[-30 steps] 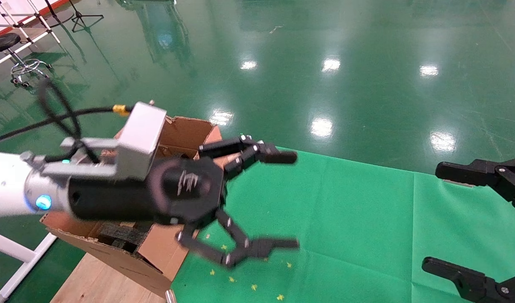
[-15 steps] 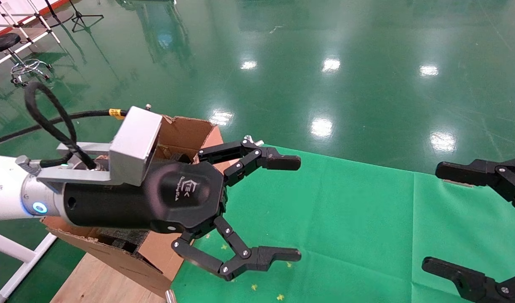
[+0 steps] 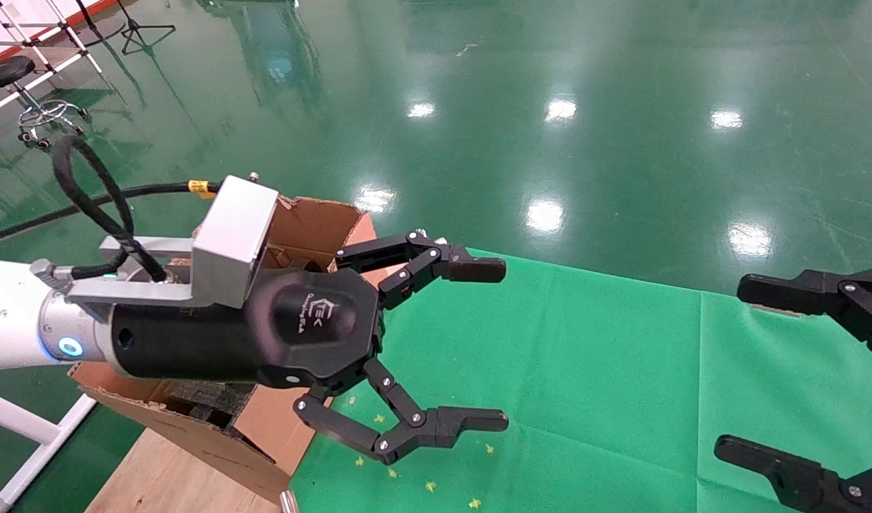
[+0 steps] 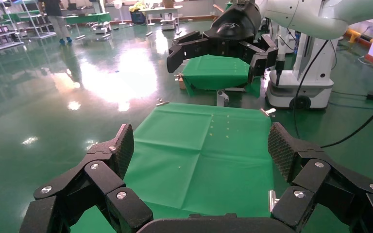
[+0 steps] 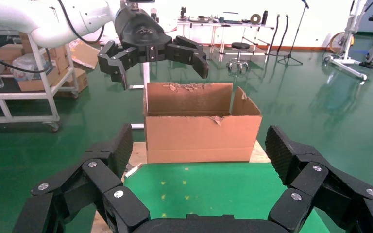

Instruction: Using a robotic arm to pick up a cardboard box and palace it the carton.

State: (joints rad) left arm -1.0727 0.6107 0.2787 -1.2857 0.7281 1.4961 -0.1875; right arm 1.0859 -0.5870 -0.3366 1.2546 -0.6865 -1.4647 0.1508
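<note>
My left gripper (image 3: 491, 345), on the white arm with the silver wrist, hangs open and empty over the near edge of the carton (image 3: 315, 217), its fingers reaching over the green cloth. The carton is large, brown and open-topped with torn flaps; it also shows in the right wrist view (image 5: 199, 136), below the left gripper (image 5: 161, 68). Black foam (image 3: 208, 399) lies inside it. The small cardboard box is not on the green cloth. My right gripper (image 3: 739, 367) is open and empty at the right edge.
A green cloth table (image 3: 585, 370) with small yellow marks lies between the grippers. The carton stands on a wooden board (image 3: 165, 477) left of the cloth. A stool (image 3: 8, 71) and stands are far back left on the green floor.
My left gripper has wobbled slightly in place and stays open beside the carton. The right gripper has not moved.
</note>
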